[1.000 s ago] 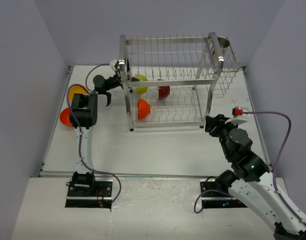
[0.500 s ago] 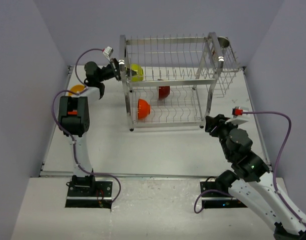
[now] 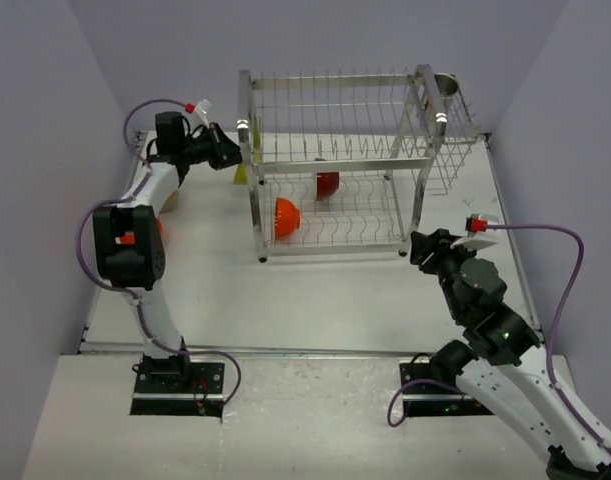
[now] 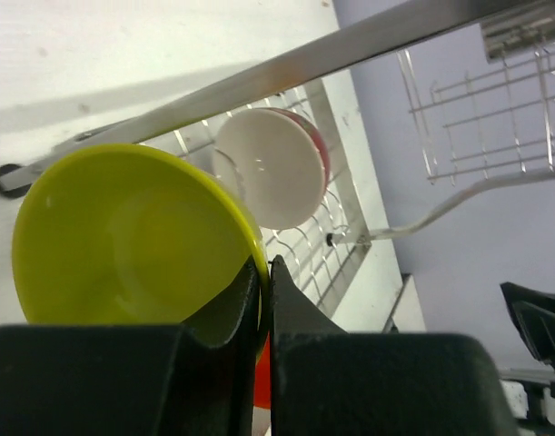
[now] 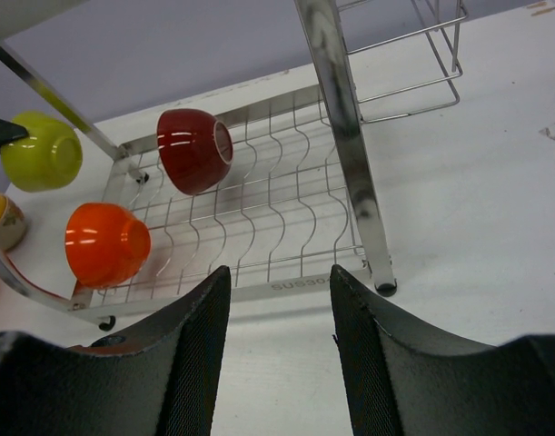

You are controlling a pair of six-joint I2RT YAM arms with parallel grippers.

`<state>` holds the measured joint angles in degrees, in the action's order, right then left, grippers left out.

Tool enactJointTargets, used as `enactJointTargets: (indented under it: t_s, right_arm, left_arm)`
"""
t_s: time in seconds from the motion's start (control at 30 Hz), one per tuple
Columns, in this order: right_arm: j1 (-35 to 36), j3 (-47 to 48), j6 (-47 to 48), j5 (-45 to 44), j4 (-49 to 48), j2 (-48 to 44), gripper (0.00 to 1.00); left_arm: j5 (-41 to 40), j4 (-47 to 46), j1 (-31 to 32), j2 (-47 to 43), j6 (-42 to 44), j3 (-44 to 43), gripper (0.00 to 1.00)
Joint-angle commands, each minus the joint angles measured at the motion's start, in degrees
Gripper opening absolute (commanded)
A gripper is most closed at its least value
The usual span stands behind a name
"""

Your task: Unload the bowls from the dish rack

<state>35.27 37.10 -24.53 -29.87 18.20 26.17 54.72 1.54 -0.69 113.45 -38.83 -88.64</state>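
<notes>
Target now: lime-green bowl (image 4: 123, 241). It is outside the dish rack (image 3: 345, 150), just beside the rack's left-end post (image 3: 247, 140), and hangs on edge. Whether it is clear of the table (image 3: 335, 290) I cannot tell.

The left gripper (image 4: 265, 272) is clamped tight on the bowl's rim, one finger inside the wall and one outside. Likely reason for the rim pinch: the bowl is round and too wide to take across its body, and the rim is the part that can be reached between the wires.

The dark red bowl (image 5: 191, 150) and orange bowl (image 5: 106, 243) both sit on the lower tier. They lie on their sides, propped in the wavy wires and apart from each other, as draining dishes are stood. A pale bowl (image 5: 0, 222) with orange on it shows at the left edge of the right wrist view. It is beyond the rack's end, so apparently already unloaded.

The right gripper (image 5: 277, 354) has its jaws apart with nothing between them. It is well above the table by the rack's right front corner and faces the lower tier. My guess is that it is parked to keep out of the left arm's way, or ready for those two bowls.

A metal cup (image 3: 447, 84) stands in the side basket (image 3: 455, 130) and is not a task item.

Step, as I judge it: carry the lime-green bowl off and set it down left of the rack. Risk: the thin rim grip could let the bowl swing or slip.
</notes>
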Motion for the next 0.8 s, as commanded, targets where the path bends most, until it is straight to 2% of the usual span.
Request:
enactJointTargets:
  t_s: [0.0,0.23,0.37,0.5,0.53,0.77]
  right_arm:
    - [0.3,0.1,0.8,1.3,-2.3,-0.2,0.49]
    - [0.3,-0.4,0.8,1.8,-2.6,-0.9,0.49]
    - [0.3,0.3,0.7,2.4,-2.2,-0.7,0.49]
    - [0.3,1.0,0.9,3.5,-1.9,-0.4,0.49]
    - [0.3,1.1,0.8,3.8,-1.8,-0.3,0.49]
    - [0.3,2.1,0.5,5.5,-1.1,-0.8,0.49]
  left_arm:
    - [-4.4,4.7,-1.8,-4.1,6.3,-0.5,0.00]
    - [-6.0,3.8,-1.5,-9.3,6.5,4.8,0.00]
    - [-9.4,8.7,-0.6,-12.7,9.4,4.9,0.00]
    - [-23.3,20.4,3.1,-17.6,17.3,1.8,0.00]
    - [-30.4,24.3,4.3,-18.3,19.8,1.5,0.00]
    - [-52.8,33.3,4.5,-24.5,24.9,4.4,0.00]
